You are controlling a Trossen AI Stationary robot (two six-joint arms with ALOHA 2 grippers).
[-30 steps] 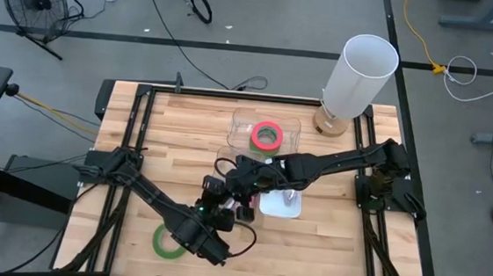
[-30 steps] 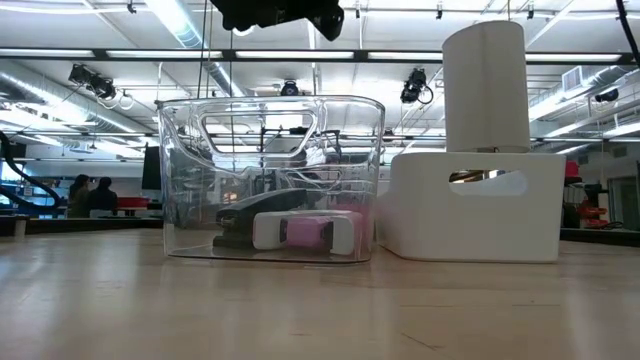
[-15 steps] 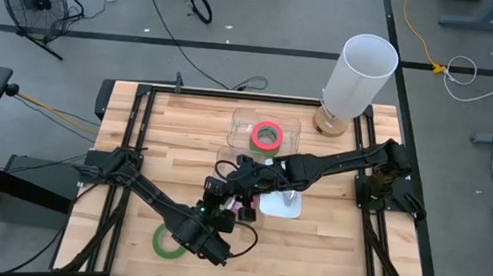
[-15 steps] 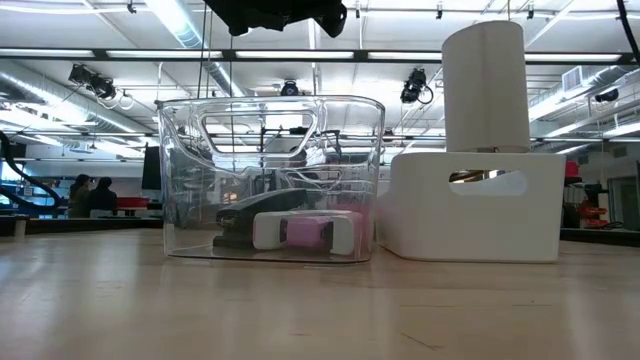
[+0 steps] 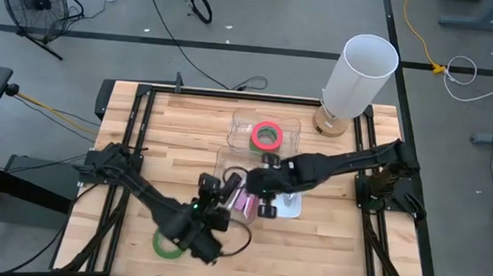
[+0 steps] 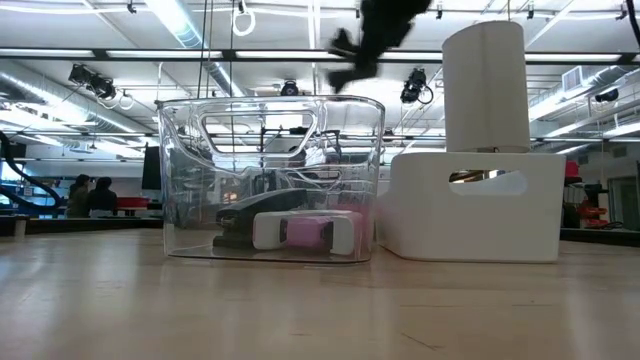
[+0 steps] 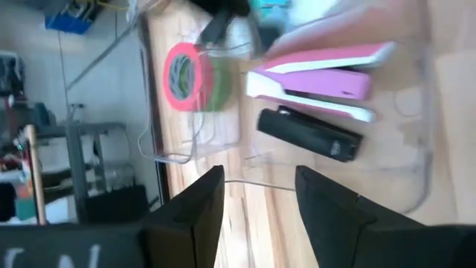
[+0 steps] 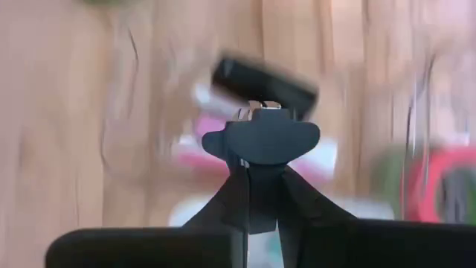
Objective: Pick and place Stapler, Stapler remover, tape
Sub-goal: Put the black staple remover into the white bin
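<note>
Right gripper [image 8: 262,195], fingers closed on small dark item, hangs over clear bin [image 7: 416,141] w/ pink stapler [image 7: 316,71] & black remover [image 7: 311,135] inside; left gripper [image 7: 256,195] spread apart nearby; risk: arms could bump, tape [image 5: 166,243] lies near table edge.

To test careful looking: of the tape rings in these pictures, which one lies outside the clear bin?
The green tape ring lying alone on the bare table near the left arm. The red-pink ring and the green one under it sit inside the clear bin.
</note>
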